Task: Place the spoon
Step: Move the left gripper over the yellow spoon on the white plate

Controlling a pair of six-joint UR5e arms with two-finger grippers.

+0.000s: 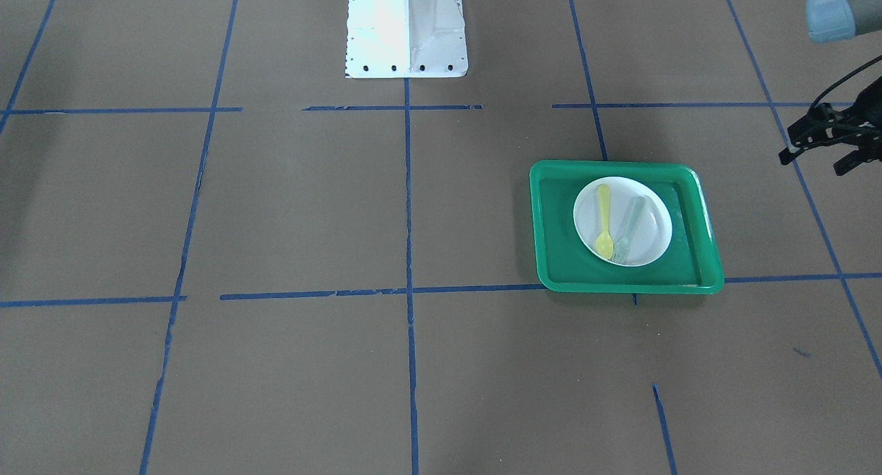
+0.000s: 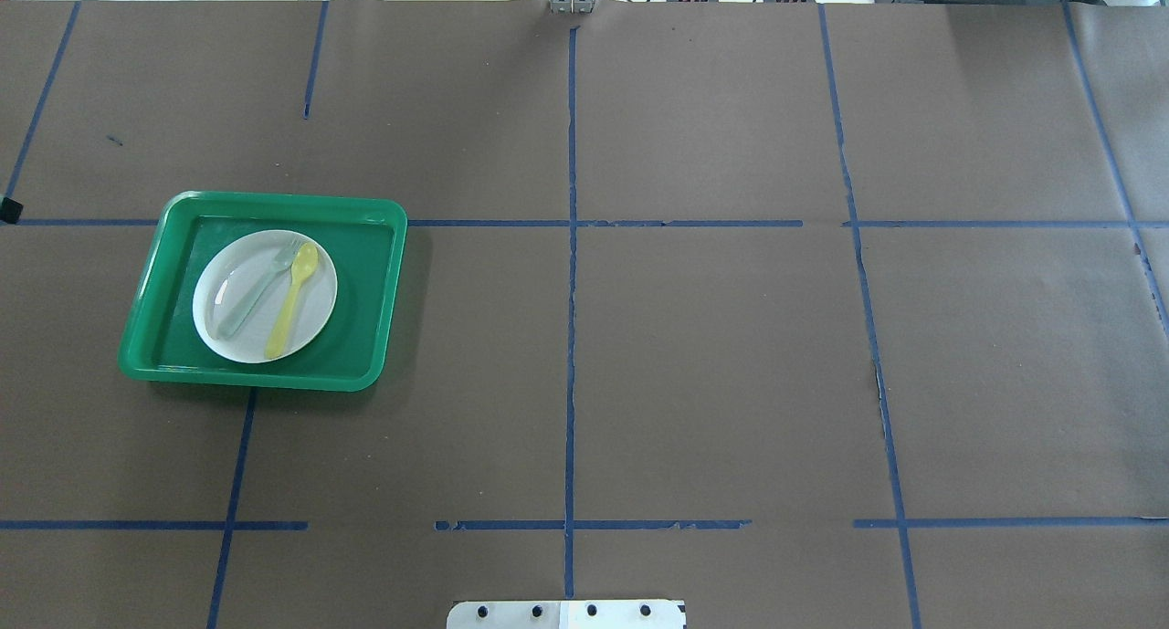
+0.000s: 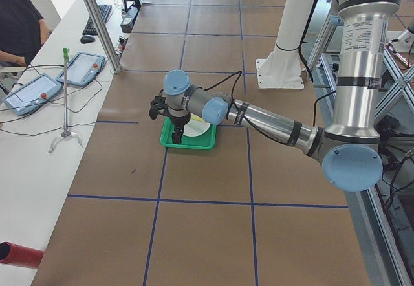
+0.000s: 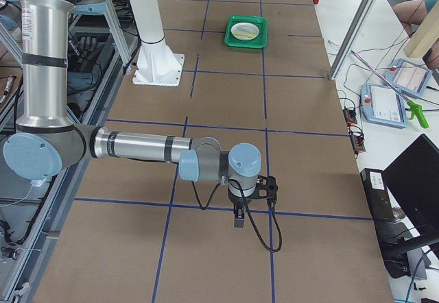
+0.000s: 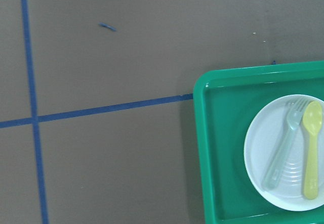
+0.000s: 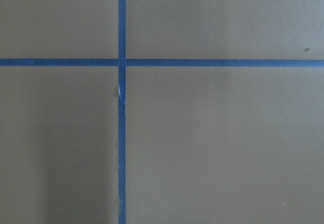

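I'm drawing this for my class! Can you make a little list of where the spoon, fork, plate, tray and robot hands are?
spoon: yellow spoon, lying flat on the plate
fork: pale fork, next to the spoon on the same plate
plate: white plate, inside the tray
tray: green tray, on the robot's left side
left gripper: raised, off to the side of the tray, looks open, holds nothing
right gripper: far from the tray; open
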